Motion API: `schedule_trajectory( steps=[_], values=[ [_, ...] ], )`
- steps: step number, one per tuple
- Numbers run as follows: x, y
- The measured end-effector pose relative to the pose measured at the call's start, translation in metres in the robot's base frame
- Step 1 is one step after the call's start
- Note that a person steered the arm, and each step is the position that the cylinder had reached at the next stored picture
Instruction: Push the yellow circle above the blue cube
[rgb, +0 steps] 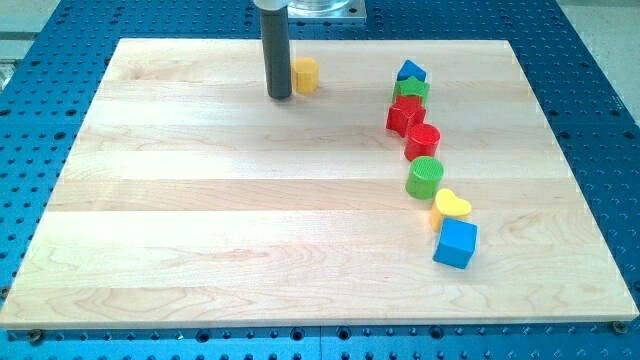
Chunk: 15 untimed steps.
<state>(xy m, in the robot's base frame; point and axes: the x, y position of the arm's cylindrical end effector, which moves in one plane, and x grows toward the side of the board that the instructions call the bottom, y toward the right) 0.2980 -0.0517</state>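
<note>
The yellow circle (305, 75) lies near the view's top, left of centre on the wooden board (200, 220). My tip (279, 96) stands just to its left, touching or almost touching it. The blue cube (456, 243) sits far off at the view's lower right, at the bottom end of a curved line of blocks.
A line of blocks runs down the right side: a blue pentagon-like block (410, 72), a green block (411, 90), a red star-like block (405, 114), a red cylinder (423, 141), a green cylinder (425, 177), a yellow heart (452, 206) just above the blue cube.
</note>
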Motion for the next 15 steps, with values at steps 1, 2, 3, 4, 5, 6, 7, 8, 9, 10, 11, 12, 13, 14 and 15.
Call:
schedule_trajectory(
  steps=[1, 2, 3, 4, 5, 6, 7, 8, 9, 10, 11, 12, 13, 14, 15],
  values=[
    [-0.024, 0.017],
    [-0.024, 0.057],
    [-0.024, 0.093],
    [-0.02, 0.086],
    [-0.002, 0.081],
    [-0.011, 0.093],
    [-0.03, 0.117],
    [-0.054, 0.132],
    [-0.064, 0.133],
    [-0.064, 0.13],
    [-0.036, 0.115],
    [-0.03, 0.127],
    [-0.034, 0.151],
    [-0.037, 0.147],
    [-0.039, 0.092]
  ],
)
